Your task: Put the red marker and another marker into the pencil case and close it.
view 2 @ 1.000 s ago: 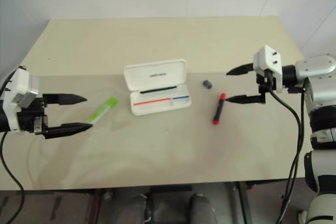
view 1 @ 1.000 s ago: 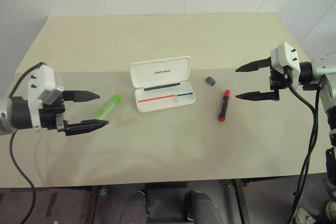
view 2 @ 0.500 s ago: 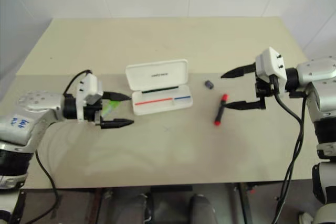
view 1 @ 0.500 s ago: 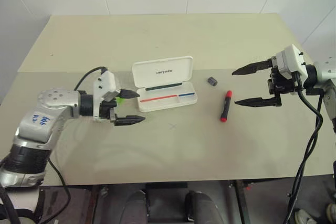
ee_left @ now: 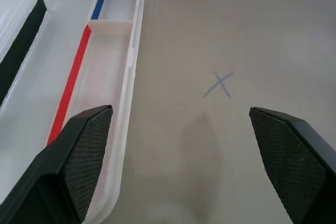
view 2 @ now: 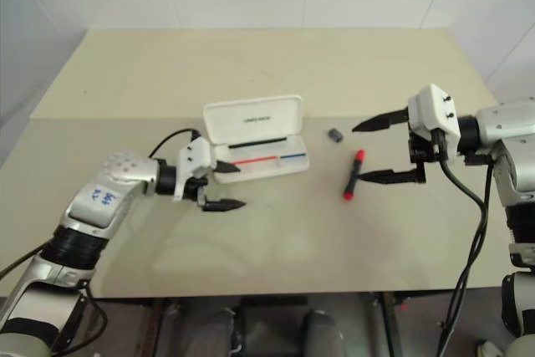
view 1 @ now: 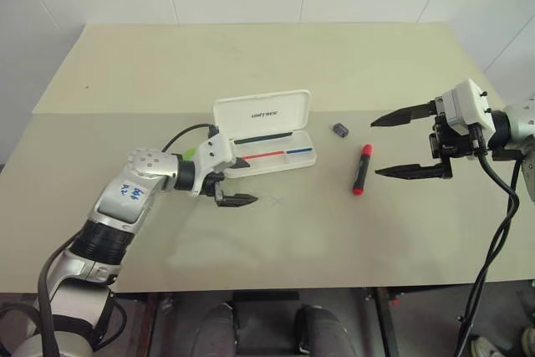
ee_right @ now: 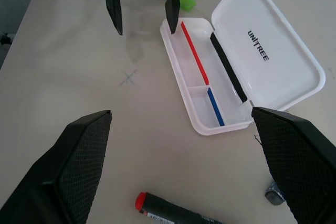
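1. Pencil case [view 1: 266, 133] lay open near the middle of the table [view 1: 251, 64], its white lid tipped back toward the far edge and its tray facing us, with a red line and a blue line along the tray's floor.
2. We held our left gripper [view 1: 238, 183] low at the near-left end of that case, jaws spread wide and holding nothing. In the left wrist view one finger hung over the tray's end by the red line, and the other hung over bare table, with a small pencilled cross [ee_left: 218, 85] between them.
3. We saw little of the green highlighter [ee_right: 187, 2]: a sliver of light green showed behind our left wrist, just beside the left end of the case. In the right wrist view its green tip peeked out behind that gripper. We could not tell whether it touched the case.
4. We found the red marker [view 1: 360, 168] lying on the table to the right of the case, well apart from it, red cap toward the far edge.
5. We held our right gripper [view 1: 409, 143] just right of the red marker, jaws wide apart and empty, fingers pointing left toward the marker without touching it.
6. We also noted a small dark grey cylinder [view 1: 339, 130] resting between the case and the marker's capped end.
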You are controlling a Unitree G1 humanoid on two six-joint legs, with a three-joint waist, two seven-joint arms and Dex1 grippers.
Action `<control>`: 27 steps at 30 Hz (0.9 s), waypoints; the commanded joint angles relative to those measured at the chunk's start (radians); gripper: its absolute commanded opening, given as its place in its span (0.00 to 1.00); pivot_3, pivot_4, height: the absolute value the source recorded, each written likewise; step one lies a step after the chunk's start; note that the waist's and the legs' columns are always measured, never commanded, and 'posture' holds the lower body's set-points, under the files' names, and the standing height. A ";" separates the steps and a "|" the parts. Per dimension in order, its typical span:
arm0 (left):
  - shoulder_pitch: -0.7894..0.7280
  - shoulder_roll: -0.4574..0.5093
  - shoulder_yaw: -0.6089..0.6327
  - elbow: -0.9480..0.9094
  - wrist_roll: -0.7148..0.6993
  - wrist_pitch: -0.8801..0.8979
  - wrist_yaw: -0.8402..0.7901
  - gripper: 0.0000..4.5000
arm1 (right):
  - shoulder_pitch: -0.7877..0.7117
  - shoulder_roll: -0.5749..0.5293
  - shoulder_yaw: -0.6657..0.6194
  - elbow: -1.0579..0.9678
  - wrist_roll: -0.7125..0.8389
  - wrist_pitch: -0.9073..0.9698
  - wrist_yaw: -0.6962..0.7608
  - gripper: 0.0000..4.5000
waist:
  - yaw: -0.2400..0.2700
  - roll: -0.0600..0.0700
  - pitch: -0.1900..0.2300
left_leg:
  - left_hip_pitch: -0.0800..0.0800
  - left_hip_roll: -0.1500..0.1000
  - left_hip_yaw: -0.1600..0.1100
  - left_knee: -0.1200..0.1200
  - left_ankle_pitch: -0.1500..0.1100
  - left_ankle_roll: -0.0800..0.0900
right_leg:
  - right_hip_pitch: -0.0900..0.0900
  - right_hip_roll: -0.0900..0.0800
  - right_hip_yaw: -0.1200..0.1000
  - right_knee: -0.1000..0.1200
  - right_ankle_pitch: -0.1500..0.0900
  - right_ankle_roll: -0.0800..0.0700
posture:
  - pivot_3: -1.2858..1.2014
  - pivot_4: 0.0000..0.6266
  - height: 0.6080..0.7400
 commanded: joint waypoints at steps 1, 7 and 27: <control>-0.032 -0.020 0.004 0.022 0.031 -0.033 0.010 0.99 | -0.005 -0.001 -0.045 -0.029 0.001 0.007 0.020 1.00 | -0.001 0.000 0.000 | 0.000 0.000 0.000 0.000 0.000 0.000 | 0.000 0.000 0.000 0.000 0.000 0.000 | 0.52 0.24 1.00; -0.068 -0.063 -0.020 0.100 0.090 -0.033 0.028 0.99 | 0.000 0.004 -0.051 -0.048 -0.002 0.018 0.015 1.00 | 0.000 0.000 0.000 | 0.000 0.000 0.000 0.000 0.000 0.000 | 0.000 0.000 0.000 0.000 0.000 0.000 | 0.52 0.24 1.00; -0.107 -0.094 -0.030 0.180 0.154 -0.098 -0.042 0.01 | 0.032 0.008 -0.092 -0.118 0.001 0.068 -0.019 1.00 | 0.002 0.000 0.000 | 0.000 0.000 0.000 0.000 0.000 0.000 | 0.000 0.000 0.000 0.000 0.000 0.000 | 0.52 0.24 1.00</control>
